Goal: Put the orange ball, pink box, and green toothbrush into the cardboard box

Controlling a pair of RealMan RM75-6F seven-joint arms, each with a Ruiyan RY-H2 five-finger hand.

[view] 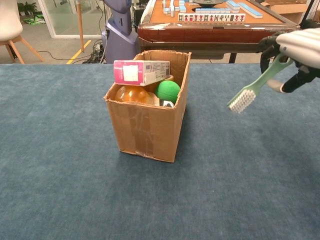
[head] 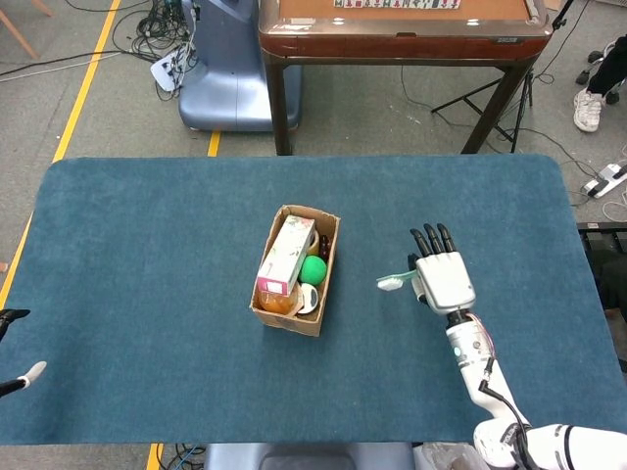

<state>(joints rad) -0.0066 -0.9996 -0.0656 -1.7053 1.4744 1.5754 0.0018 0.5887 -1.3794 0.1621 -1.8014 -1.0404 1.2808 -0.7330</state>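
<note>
The cardboard box point(head: 316, 319) point(view: 150, 131) stands open near the table's middle. Inside it the pink box point(head: 287, 255) point(view: 141, 72) lies across the top, the orange ball point(head: 276, 300) point(view: 131, 94) sits under it, and a green ball point(head: 313, 270) point(view: 167, 91) lies beside them. My right hand point(head: 443, 279) point(view: 296, 50) holds the green toothbrush point(head: 394, 282) point(view: 254, 87) in the air to the right of the box, bristle end pointing toward the box and down. Only two fingers of my left hand point(head: 22, 376) show at the left edge of the head view.
The blue cloth table point(head: 147, 245) spreads wide around the box. Beyond its far edge stand a wooden mahjong table point(head: 402, 29) point(view: 220, 27) and a blue-grey machine base point(head: 225, 69). A person's shoe point(head: 590, 108) shows at the far right.
</note>
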